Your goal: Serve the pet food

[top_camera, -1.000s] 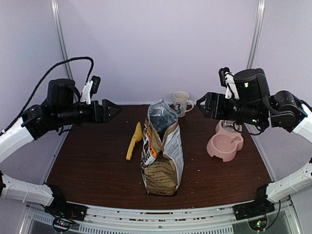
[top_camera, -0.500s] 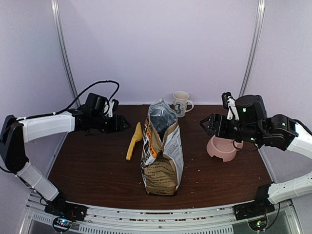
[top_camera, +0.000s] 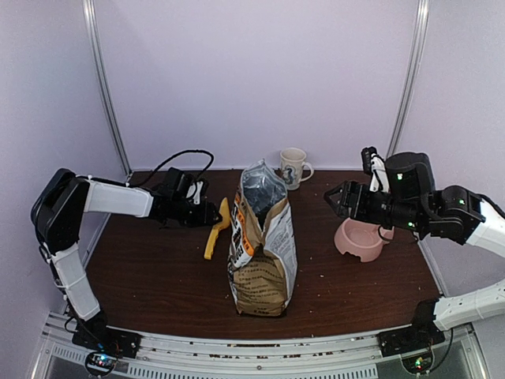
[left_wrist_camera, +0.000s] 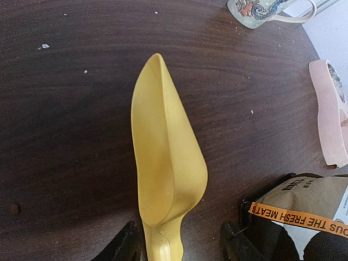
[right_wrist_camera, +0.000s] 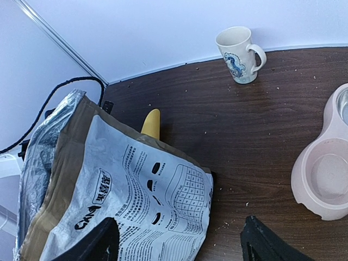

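Note:
The pet food is hidden inside the open kraft-brown bag (top_camera: 261, 237), which stands upright mid-table; it also shows in the right wrist view (right_wrist_camera: 109, 190). The yellow scoop (top_camera: 215, 229) lies flat left of the bag. My left gripper (top_camera: 210, 214) is low at the scoop and open. In the left wrist view its fingers (left_wrist_camera: 128, 247) stand on either side of the scoop's handle (left_wrist_camera: 163, 247), the scoop's bowl (left_wrist_camera: 163, 157) pointing away. My right gripper (top_camera: 334, 197) is open and empty, hovering right of the bag near the pink double bowl (top_camera: 363, 237).
A white mug (top_camera: 293, 167) stands at the back behind the bag. The pink bowl's basins (right_wrist_camera: 326, 174) hold no kibble. Crumbs are scattered over the dark wooden table (top_camera: 158, 276). The left arm's cable (top_camera: 177, 158) loops over the back left.
My left arm has swung down and rightward from high at the left until its open fingers straddle the scoop. My right arm has dropped lower and now holds still.

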### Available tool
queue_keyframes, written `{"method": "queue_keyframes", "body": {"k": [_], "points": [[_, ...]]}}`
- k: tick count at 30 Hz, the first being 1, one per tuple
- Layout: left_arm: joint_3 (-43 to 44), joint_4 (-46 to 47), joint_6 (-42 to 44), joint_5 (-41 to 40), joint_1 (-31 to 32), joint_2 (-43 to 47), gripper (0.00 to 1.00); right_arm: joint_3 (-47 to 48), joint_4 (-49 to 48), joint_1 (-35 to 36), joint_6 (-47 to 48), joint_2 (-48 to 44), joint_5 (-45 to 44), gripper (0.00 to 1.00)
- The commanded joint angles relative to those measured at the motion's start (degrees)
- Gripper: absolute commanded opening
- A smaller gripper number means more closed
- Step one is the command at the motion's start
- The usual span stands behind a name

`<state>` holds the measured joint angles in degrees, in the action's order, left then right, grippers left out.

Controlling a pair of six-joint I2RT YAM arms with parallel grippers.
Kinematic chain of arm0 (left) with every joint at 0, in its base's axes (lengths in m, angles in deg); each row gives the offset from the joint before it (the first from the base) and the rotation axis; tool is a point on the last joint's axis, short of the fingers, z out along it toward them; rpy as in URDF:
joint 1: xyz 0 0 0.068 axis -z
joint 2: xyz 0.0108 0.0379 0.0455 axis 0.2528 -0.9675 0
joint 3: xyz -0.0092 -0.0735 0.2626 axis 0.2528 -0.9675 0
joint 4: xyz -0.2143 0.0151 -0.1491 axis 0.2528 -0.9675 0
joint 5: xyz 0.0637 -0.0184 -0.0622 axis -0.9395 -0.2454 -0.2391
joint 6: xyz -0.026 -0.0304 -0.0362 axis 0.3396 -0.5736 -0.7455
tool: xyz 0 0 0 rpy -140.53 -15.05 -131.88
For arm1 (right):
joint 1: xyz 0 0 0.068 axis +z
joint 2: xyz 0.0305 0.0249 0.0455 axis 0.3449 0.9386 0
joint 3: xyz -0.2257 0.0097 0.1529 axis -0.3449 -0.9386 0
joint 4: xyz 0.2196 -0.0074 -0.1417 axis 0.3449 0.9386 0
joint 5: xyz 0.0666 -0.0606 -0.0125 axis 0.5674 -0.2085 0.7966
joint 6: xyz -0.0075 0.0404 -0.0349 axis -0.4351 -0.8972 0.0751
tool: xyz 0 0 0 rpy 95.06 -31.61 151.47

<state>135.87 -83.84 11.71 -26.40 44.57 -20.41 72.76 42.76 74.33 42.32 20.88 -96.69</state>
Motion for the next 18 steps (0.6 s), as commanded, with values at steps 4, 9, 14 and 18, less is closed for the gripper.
{"method": "queue_keyframes", "body": {"k": [4,9,14,18], "points": [[3.9,5.5,3.5,2.3,-0.1,-4.2,0.53,-0.9,-1.5,-0.3,-0.4,0.9,1.5,0.79],[5.1,6.8,4.7,2.6,0.0,-6.3,0.53,-1.1,-1.8,-0.3,-0.5,1.6,2.1,0.78],[6.9,7.4,4.8,4.1,0.1,-8.1,0.42,-1.4,-1.8,-0.3,-0.6,2.0,2.4,0.78],[8.4,6.1,4.2,3.7,0.6,-8.9,0.28,-1.4,-1.7,-0.3,-0.7,2.1,2.4,0.78]]}}
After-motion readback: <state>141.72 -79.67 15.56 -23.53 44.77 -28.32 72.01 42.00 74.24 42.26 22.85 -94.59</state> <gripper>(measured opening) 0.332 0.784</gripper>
